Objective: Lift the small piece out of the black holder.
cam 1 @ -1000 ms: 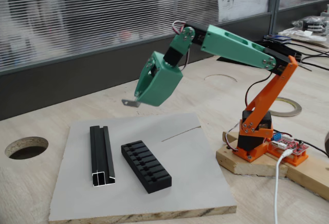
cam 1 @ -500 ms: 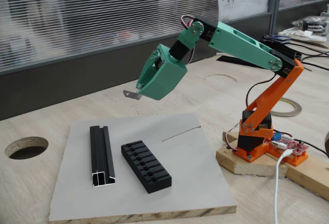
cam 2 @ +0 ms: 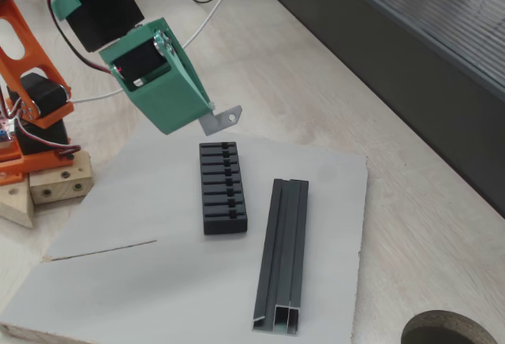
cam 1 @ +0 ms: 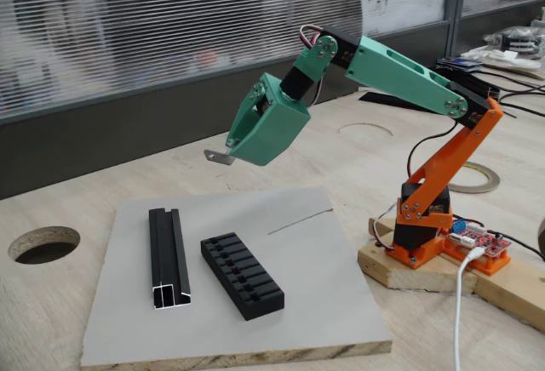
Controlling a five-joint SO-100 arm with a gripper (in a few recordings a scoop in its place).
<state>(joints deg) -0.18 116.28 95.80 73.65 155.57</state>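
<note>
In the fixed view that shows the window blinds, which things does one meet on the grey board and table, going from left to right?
Round hole in the table → black channel rail → black holder → orange arm base → red circuit board.

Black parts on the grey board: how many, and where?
2. The black holder lies mid-board; the longer black channel rail lies left of it in that fixed view. The small piece is up in the tool, clear of both.

Slatted blinds (cam 1: pixel 170 22), dark sill — plywood table (cam 1: pixel 358 158)
</note>
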